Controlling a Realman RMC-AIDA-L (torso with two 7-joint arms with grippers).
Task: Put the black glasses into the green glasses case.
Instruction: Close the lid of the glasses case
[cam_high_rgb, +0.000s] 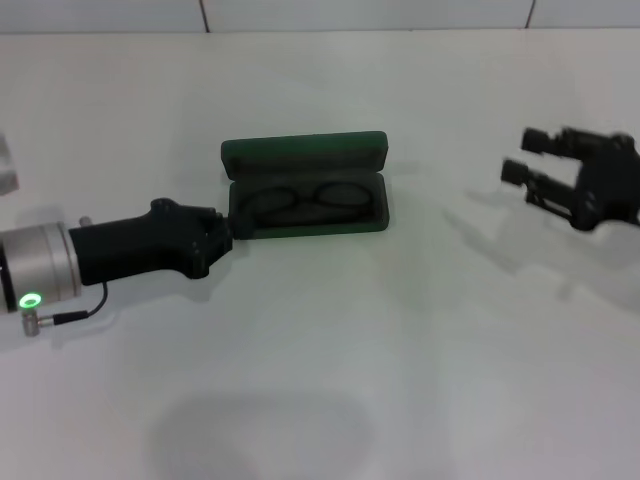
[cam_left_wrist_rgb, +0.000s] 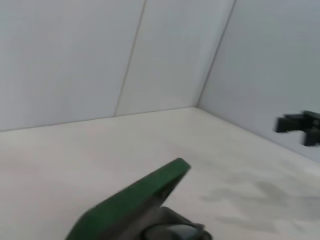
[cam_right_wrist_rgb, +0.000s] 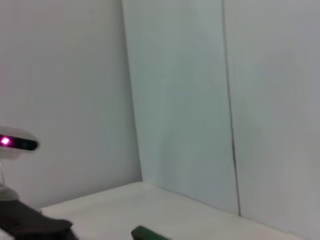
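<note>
The green glasses case (cam_high_rgb: 306, 185) lies open in the middle of the table, its lid (cam_high_rgb: 303, 153) standing up at the back. The black glasses (cam_high_rgb: 305, 199) rest inside it on the dark lining. My left gripper (cam_high_rgb: 228, 226) sits at the case's left end, its tip touching or right beside the rim. In the left wrist view the green lid (cam_left_wrist_rgb: 135, 195) rises close up. My right gripper (cam_high_rgb: 527, 165) hovers open off to the right, well apart from the case, and shows far off (cam_left_wrist_rgb: 295, 125) in the left wrist view.
The white table (cam_high_rgb: 400, 350) stretches wide in front of the case. A pale wall (cam_left_wrist_rgb: 100, 55) rises behind it. A small grey object (cam_high_rgb: 6, 165) sits at the far left edge.
</note>
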